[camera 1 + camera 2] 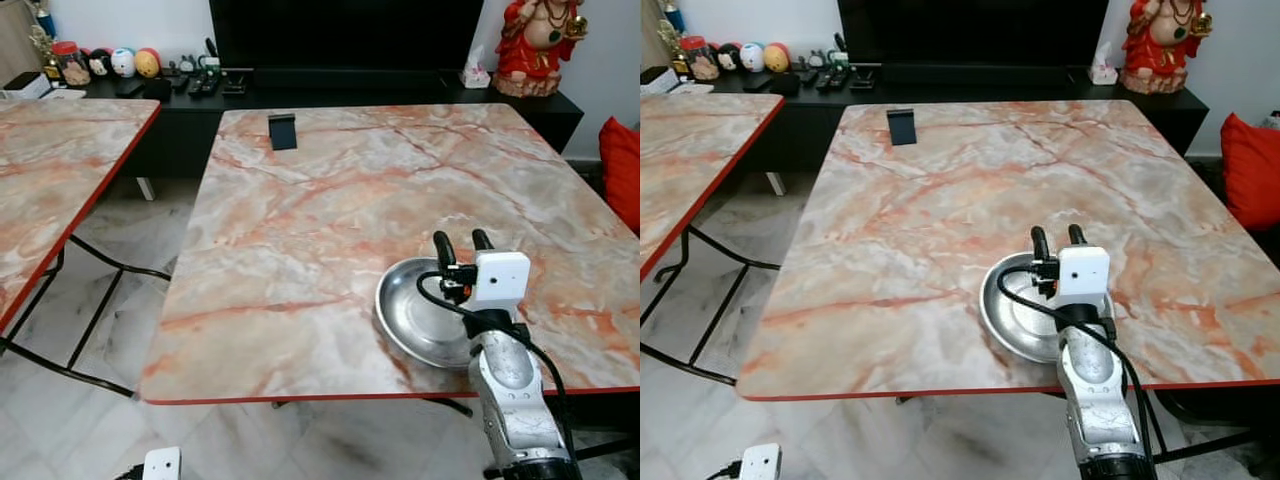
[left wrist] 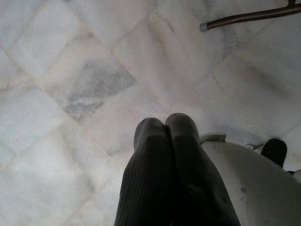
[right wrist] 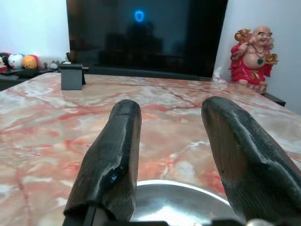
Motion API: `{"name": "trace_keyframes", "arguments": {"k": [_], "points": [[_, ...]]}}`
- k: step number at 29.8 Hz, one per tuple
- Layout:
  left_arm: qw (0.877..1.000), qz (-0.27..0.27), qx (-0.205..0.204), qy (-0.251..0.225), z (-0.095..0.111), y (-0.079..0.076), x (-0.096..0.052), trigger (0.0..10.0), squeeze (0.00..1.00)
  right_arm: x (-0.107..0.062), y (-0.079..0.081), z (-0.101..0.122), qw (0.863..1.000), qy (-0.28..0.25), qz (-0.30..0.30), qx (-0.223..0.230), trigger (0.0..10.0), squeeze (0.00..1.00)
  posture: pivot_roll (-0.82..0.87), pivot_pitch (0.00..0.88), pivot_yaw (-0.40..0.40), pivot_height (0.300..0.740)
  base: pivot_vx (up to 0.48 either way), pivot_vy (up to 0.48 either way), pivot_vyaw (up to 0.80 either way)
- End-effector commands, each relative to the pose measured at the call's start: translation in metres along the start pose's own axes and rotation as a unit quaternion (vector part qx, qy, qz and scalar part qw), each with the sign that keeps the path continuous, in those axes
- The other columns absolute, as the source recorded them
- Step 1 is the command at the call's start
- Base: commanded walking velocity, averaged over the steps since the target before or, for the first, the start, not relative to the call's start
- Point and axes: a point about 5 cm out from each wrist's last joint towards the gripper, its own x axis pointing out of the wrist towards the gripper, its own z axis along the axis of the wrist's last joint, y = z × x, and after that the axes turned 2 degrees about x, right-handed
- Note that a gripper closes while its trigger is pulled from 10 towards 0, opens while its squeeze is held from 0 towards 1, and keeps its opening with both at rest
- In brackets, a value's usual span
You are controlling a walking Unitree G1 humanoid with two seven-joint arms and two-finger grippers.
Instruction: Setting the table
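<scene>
Right arm: silver metal casing, rounded segments, lower right of frame. White boxy camera module at wrist; black cable loops beside it. Right gripper: two long black fingers, ribbed. Left gripper: matte black, rounded tips.

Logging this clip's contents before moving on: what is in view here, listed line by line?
Table: one, pink-orange marble top with red edge, centre.
Bowl: one, silver metal, on the table near its front edge.
Black stand: one, far end of the table.
Second table: one, same marble, at the robot's left.
Television: one, black, on the low cabinet behind.
Figurine: one, red, beside the television.
Cushion: one, red, at the robot's right.
Right gripper: jaws open, above the bowl.
Left gripper: jaws shut, hanging over the floor.
</scene>
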Motion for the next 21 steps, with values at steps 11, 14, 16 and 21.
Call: {"name": "trace_keyframes", "arguments": {"k": [11, 14, 16, 21], "points": [[1.0, 0.004, -0.007, 0.006, -0.0014, 0.0015, -0.0001, 10.0, 0.0, 0.0064, 0.0037, 0.0068, 1.0, -0.013, 0.012, -0.01, 10.0, 0.0, -0.1, 0.0, 0.016, 0.732, 0.0, 0.29, 0.17], [1.0, 0.005, -0.008, 0.006, -0.0011, 0.0015, -0.0001, 10.0, 0.0, 0.007, 0.0041, 0.0069, 1.0, -0.013, 0.013, -0.009, 10.0, 0.0, -0.09, 0.0, 0.015, 0.732, 0.0, 0.282, 0.67], [1.0, 0.005, -0.008, 0.005, -0.0009, 0.0016, 0.0, 10.0, 0.0, 0.0074, 0.0045, 0.0074, 1.0, -0.014, 0.014, -0.008, 10.0, 0.0, -0.1, 0.0, 0.015, 0.732, 0.0, 0.283, 0.21], [1.0, 0.005, -0.009, 0.005, -0.0003, 0.0016, 0.0002, 10.0, 0.0, 0.0087, 0.0051, 0.0083, 1.0, -0.015, 0.016, -0.007, 10.0, 0.0, -0.1, 0.0, 0.016, 0.732, 0.0, 0.28, 0.0]]}}
